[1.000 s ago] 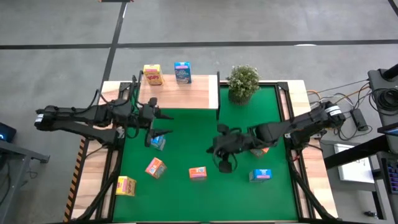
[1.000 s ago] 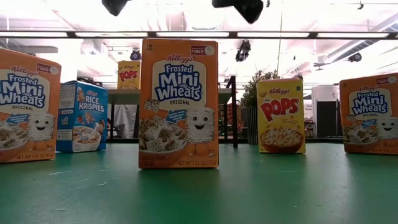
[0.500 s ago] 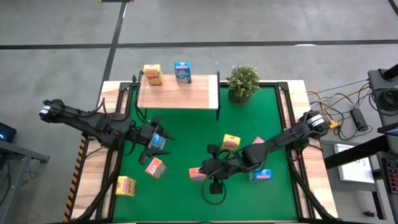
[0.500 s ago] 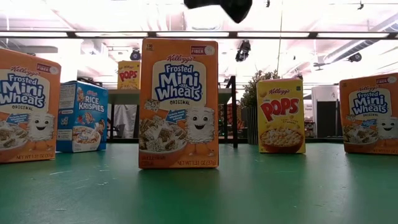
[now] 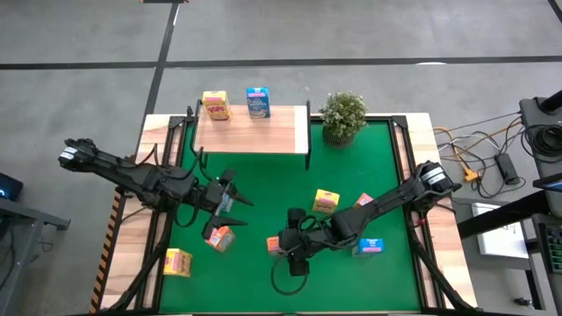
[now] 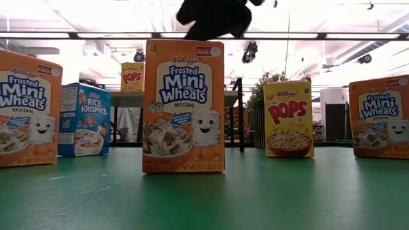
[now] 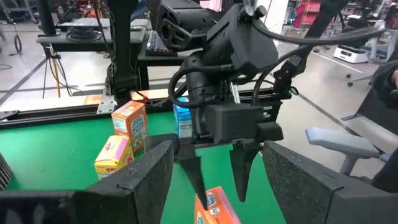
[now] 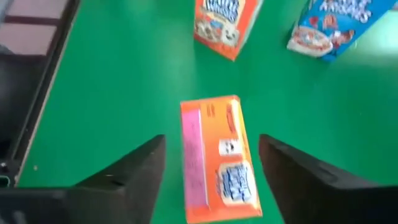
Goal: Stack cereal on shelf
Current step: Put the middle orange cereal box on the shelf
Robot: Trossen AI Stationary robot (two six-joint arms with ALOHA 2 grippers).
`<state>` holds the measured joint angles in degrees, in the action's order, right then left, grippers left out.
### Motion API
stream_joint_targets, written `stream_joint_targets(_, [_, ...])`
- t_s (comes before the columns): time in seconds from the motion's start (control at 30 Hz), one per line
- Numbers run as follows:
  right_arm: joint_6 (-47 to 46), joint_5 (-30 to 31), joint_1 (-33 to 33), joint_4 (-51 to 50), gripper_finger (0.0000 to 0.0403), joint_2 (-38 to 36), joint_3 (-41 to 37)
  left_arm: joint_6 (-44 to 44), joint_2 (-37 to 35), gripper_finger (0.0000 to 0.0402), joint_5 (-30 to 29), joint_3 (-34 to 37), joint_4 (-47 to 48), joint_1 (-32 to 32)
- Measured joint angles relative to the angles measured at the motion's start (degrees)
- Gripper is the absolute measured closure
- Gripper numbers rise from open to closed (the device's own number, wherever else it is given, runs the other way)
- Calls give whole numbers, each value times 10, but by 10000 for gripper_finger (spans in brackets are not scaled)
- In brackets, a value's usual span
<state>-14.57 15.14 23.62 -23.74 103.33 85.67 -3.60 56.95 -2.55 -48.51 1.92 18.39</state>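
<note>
While the high view looks straight down, the right pincer (image 5: 294, 250) hangs over an orange box (image 5: 279, 243) on the green tabletop (image 5: 386, 175), well in front of the shelf (image 5: 253, 132); its fingers stand apart and grip nothing. Two boxes stand on that shelf, a yellow one (image 5: 215, 105) and a blue one (image 5: 257, 102), with a plant (image 5: 342, 116) just beside the shelf's end. Nearer the shelf's front, the left pincer (image 5: 230, 195) sits released over a blue box (image 5: 224, 200), with another orange box (image 5: 219, 237) a little farther from the shelf. Low view: an orange box (image 6: 184, 107) stands upright, a dark pincer (image 6: 214, 16) above it; the shelf (image 6: 137, 94) lies far behind. Left wrist view: its own fingers (image 7: 144, 180) are spread wide, and the right arm's pincer straddles an orange box (image 7: 216, 205). Right wrist view: an orange box (image 8: 214, 158) sits between open fingers (image 8: 130, 171), untouched.
</note>
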Motion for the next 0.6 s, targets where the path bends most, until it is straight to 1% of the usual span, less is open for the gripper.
stream_joint_targets(0.13, [-4, -1, 0, -20, 100, 0, -5, 0, -1, 170, 0, 0, -4, 0])
stream_joint_targets(0.27, [2, -5, 0, -18, 76, 10, -10, 0, -1, 170, 0, 0, -9, 0])
stream_joint_targets(0.4, [22, -5, -1, -18, 81, 27, -12, 0, -1, 170, 0, 0, -11, 0])
stream_joint_targets(0.6, [30, -7, -3, -15, 129, 27, -13, 0, -1, 170, 0, 0, -18, 0])
